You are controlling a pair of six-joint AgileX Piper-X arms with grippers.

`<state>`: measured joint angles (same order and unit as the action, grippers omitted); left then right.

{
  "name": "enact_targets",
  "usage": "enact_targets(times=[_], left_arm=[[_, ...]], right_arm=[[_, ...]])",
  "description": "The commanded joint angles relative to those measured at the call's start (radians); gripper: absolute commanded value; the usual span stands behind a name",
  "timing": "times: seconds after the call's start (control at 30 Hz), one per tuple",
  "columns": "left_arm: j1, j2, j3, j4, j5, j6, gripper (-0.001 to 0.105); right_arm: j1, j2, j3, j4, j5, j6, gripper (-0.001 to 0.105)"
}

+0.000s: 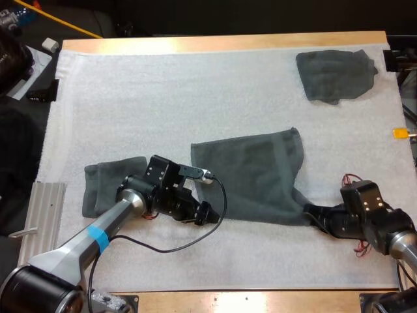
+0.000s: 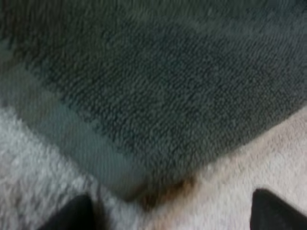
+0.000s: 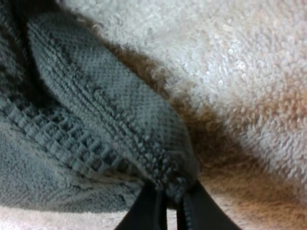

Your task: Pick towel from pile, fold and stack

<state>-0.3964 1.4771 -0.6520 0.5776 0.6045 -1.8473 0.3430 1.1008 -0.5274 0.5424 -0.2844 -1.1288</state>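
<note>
Spread towel (image 1: pixel 254 173) lies flat mid-mat, with a hemmed corner (image 2: pixel 120 177) at its near left. Its near right corner is bunched and pulled toward the right arm.

Right end effector (image 1: pixel 314 215) is clamped on that bunched corner. In the right wrist view the fingers (image 3: pixel 144 213) press the towel's hem from both sides.

Left end effector (image 1: pixel 207 214) is low at the towel's near left corner. Its fingers (image 2: pixel 72 215) stand apart with only mat between them, and the corner sits just ahead of the tips, untouched.

Folded towel (image 1: pixel 107 186) is on the left of the white mat (image 1: pixel 195 85), partly under the left arm. Crumpled towel (image 1: pixel 335 75) is at the far right, well apart from the others. The wooden surface (image 1: pixel 228 42) shows along the far edge.
</note>
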Motion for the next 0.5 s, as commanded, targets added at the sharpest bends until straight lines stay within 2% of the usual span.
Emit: enact_targets(times=[0.0,0.2,0.47], left_arm=[[-0.001,0.001,-0.001,-0.035,0.008,-0.016,0.063],[-0.003,0.016,0.001,-0.073,0.027,-0.03,0.056],[-0.001,0.043,-0.003,-0.086,0.144,-0.044,0.057]], right_arm=[[-0.001,-0.005,0.0,0.019,0.0,-0.01,0.0],[-0.001,-0.007,0.001,0.026,0.002,-0.01,0.0],[0.0,-0.009,-0.001,0.031,0.003,-0.011,0.0]])
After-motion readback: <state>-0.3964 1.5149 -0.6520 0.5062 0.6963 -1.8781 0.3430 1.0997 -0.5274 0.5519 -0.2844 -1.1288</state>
